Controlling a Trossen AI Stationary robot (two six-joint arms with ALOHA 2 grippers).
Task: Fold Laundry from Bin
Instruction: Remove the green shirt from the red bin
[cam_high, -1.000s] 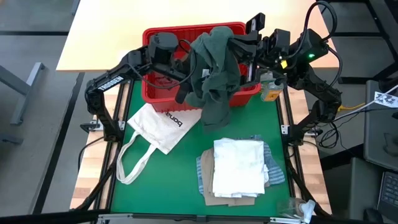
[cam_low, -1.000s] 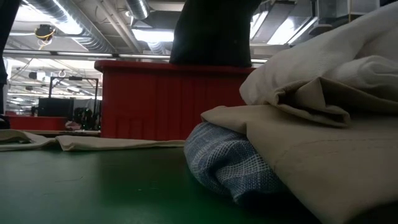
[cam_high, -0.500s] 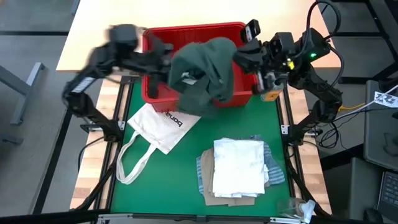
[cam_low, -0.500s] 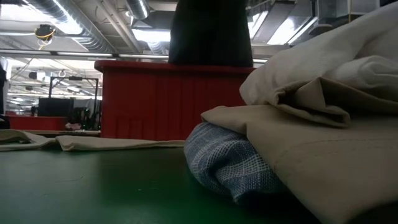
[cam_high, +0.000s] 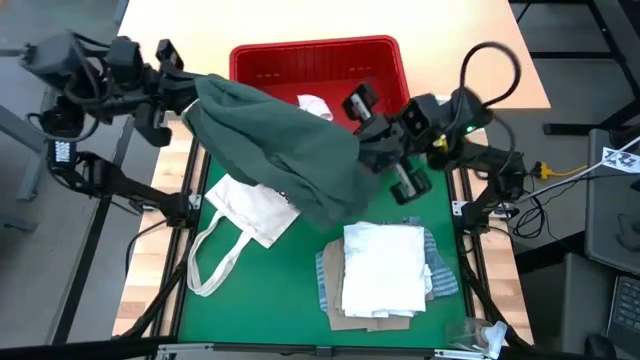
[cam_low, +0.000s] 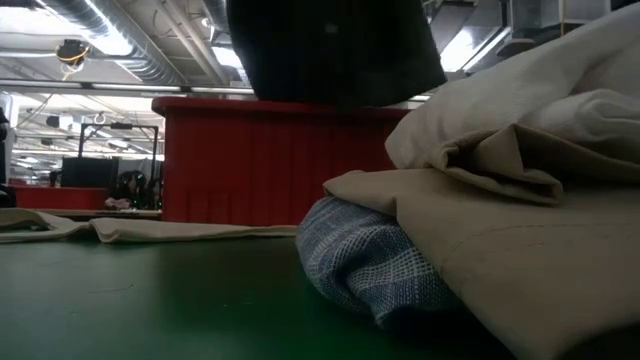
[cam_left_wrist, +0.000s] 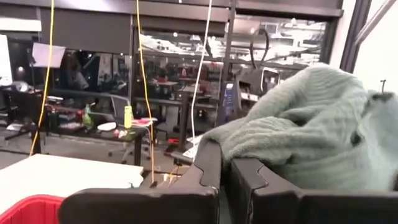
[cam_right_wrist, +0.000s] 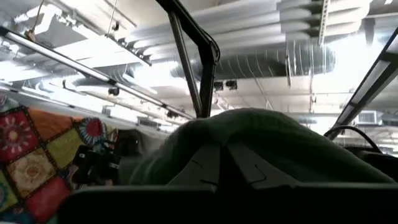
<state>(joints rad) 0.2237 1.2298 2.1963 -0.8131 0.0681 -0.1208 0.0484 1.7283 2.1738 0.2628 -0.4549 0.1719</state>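
The dark green-grey top (cam_high: 285, 150) is stretched in the air between the two grippers, above the front edge of the red bin (cam_high: 262, 62) at 12 o'clock of the tabletop (cam_high: 280, 290). One end is pinched by the pressed fingers of the left gripper (cam_high: 185, 98) at 10 o'clock, the other by the right gripper (cam_high: 375, 150) near the centre. A white tote bag (cam_high: 250, 210) is partly covered beneath it. Folded laundry (cam_high: 385, 265) is stacked at 5 o'clock.
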